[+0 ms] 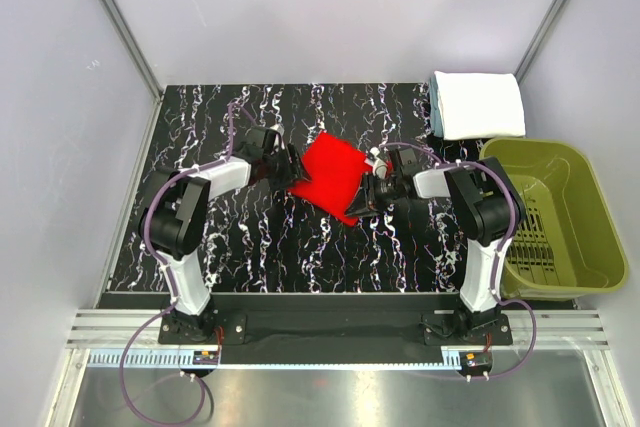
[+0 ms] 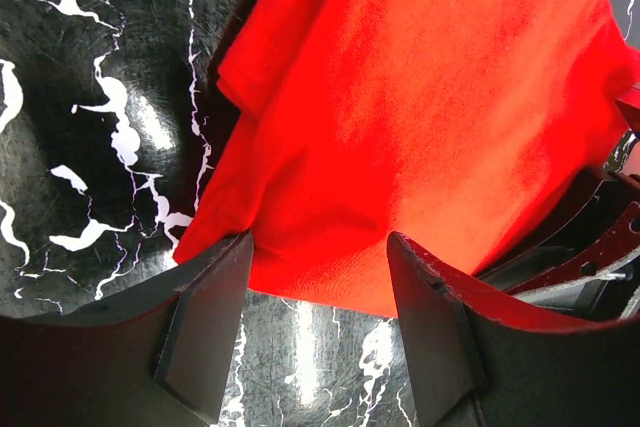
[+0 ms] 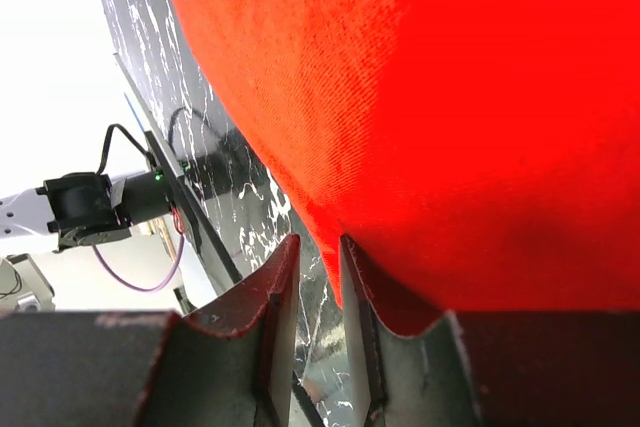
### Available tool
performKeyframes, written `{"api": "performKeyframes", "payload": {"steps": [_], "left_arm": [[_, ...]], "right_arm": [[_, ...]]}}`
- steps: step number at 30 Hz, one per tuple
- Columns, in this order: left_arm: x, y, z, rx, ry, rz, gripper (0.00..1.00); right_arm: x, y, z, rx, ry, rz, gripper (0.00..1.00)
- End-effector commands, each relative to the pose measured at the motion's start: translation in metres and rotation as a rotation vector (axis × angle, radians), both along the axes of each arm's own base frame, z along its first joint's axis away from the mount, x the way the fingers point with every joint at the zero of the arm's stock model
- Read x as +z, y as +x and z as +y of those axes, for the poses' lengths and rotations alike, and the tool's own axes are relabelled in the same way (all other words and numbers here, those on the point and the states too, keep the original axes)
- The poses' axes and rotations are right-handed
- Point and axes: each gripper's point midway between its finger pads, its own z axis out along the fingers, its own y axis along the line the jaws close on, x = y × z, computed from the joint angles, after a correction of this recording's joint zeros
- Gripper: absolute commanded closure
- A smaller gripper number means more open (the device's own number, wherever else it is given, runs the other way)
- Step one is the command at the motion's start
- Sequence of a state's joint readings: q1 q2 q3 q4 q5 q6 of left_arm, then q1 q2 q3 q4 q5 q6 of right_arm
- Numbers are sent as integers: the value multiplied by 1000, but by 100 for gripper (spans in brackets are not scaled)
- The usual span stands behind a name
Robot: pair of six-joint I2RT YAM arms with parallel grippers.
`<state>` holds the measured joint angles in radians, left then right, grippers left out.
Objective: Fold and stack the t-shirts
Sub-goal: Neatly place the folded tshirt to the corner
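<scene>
A bright red t-shirt (image 1: 332, 175) lies folded in the middle of the black marbled table (image 1: 250, 247). My left gripper (image 1: 283, 169) sits at its left edge, open. In the left wrist view the red cloth's edge reaches in between the fingertips. My right gripper (image 1: 365, 192) is at the shirt's lower right corner. In the right wrist view its jaws (image 3: 320, 247) stand a narrow gap apart with the cloth's edge and some table showing between them, and the red cloth (image 3: 450, 97) drapes past the right finger. A white folded t-shirt (image 1: 478, 104) rests at the back right on a pale blue one (image 1: 436, 107).
An olive-green plastic basket (image 1: 550, 217) stands on the table at its right edge, close to the right arm. Grey walls enclose the back and both sides. The arm bases are bolted at the near edge.
</scene>
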<state>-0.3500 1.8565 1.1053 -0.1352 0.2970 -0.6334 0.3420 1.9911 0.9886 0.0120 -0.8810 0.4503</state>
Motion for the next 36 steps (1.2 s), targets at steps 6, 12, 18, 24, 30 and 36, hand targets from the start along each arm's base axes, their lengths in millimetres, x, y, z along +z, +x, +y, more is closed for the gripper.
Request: {"api": "performKeyframes", "payload": {"steps": [6, 12, 18, 24, 30, 36], "left_arm": [[13, -27, 17, 39, 32, 50, 37], [91, -47, -8, -108, -164, -88, 34], [112, 7, -48, -275, -261, -189, 37], [88, 76, -71, -295, -357, -197, 39], [61, 127, -83, -219, -450, -196, 39], [40, 153, -68, -118, -450, -169, 41]], "right_arm": [[27, 8, -24, -44, -146, -116, 62], [70, 27, -56, -168, -266, -191, 45], [88, 55, -61, -244, -259, -248, 53], [64, 89, -60, -201, -236, -291, 53], [31, 105, -79, -206, -290, -262, 54], [28, 109, -89, -206, -333, -273, 56]]}}
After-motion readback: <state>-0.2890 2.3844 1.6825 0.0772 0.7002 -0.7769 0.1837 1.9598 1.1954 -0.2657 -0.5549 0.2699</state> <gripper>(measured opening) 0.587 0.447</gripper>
